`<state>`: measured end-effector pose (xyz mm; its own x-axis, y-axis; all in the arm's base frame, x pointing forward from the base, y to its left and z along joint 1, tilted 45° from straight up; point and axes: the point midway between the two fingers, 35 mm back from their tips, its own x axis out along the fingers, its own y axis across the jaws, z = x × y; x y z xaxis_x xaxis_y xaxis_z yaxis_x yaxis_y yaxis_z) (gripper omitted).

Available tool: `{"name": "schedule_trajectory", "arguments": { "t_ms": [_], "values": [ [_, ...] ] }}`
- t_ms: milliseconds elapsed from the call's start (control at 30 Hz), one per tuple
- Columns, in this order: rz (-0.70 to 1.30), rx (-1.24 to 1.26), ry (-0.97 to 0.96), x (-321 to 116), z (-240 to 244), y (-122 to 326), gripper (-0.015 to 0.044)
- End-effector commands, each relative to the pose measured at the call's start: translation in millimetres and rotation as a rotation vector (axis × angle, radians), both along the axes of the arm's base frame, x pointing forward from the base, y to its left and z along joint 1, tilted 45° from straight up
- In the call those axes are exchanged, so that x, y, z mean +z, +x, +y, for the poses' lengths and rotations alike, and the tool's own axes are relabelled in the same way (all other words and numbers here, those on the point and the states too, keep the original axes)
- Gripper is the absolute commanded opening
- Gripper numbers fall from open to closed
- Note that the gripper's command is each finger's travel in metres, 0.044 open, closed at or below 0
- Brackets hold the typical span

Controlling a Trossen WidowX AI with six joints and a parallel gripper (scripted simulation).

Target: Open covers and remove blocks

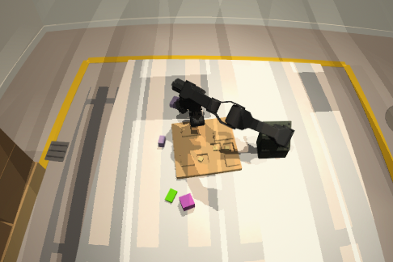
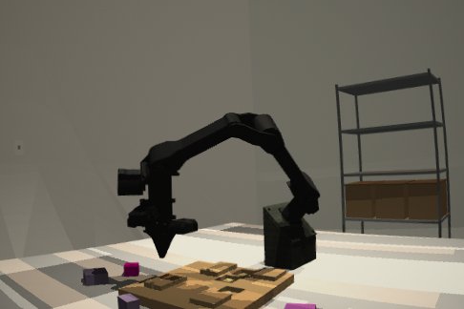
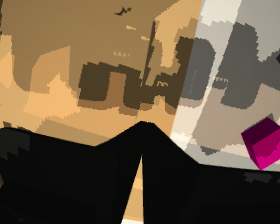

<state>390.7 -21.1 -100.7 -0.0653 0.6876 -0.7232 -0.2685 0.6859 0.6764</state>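
The wooden puzzle board [image 1: 183, 149] [image 2: 191, 288] [image 3: 30, 30] lies flat. Raised wooden covers and open recesses show on it; shadow hides parts. One recess [image 2: 232, 290] shows uncovered beside a flat cover [image 2: 210, 298]. My gripper [image 2: 162, 254] [image 3: 145, 128] is shut and empty, upright above the board's back-left side. On the table, clear of the board, are a green block [image 1: 171, 195], a magenta block [image 1: 187, 201] [image 2: 300, 306], a light purple block [image 1: 162, 141] [image 2: 128, 301], a dark purple block [image 1: 174, 102] [image 2: 95, 277] and a crimson block [image 2: 131, 269] [image 3: 265, 145].
The arm's base [image 1: 274, 142] [image 2: 289, 242] stands right of the board, and the arm arches over the board. The dark purple block is partly behind the arm in the top view. A shelf rack [image 2: 391, 130] stands in the background. Striped light and shadow cross the table.
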Motion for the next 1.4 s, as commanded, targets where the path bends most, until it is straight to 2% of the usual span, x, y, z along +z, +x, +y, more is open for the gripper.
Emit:
{"name": "schedule_trajectory", "arguments": {
  "t_ms": [0,1367],
  "values": [
    [0.011,-0.003,0.005,-4.9,3.8,-2.5,0.0],
    [0.011,-0.003,0.008,-33.4,32.5,-6.1,0.0]
  ]
}}
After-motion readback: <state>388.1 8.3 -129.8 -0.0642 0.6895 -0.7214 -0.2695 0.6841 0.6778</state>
